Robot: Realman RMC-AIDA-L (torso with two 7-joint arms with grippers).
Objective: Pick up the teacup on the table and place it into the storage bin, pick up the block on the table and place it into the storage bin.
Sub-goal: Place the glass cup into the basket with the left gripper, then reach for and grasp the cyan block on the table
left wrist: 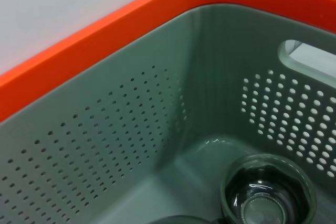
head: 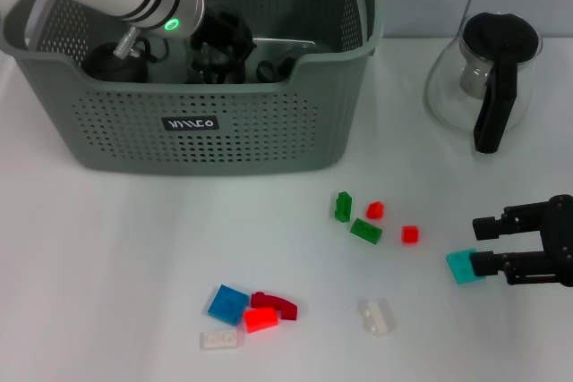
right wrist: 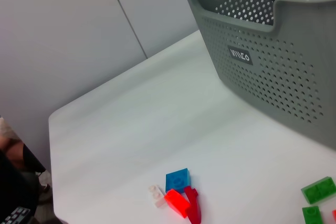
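Note:
The grey-green storage bin (head: 224,136) stands at the back left with its black label (head: 190,123); it also shows in the right wrist view (right wrist: 273,77). My left gripper (head: 215,46) is down inside the bin. The left wrist view shows the bin's inner wall (left wrist: 131,145) and a glass teacup (left wrist: 268,200) upright on its floor. My right gripper (head: 483,245) is open low over the table at the right. Its near finger partly hides a teal block (head: 461,267).
Loose blocks lie on the table: green (head: 365,231), red (head: 410,233), blue (head: 228,303), clear (head: 377,316). A glass pot with a black handle (head: 491,73) stands at the back right. The right wrist view shows the blue block (right wrist: 177,180) and the table's edge.

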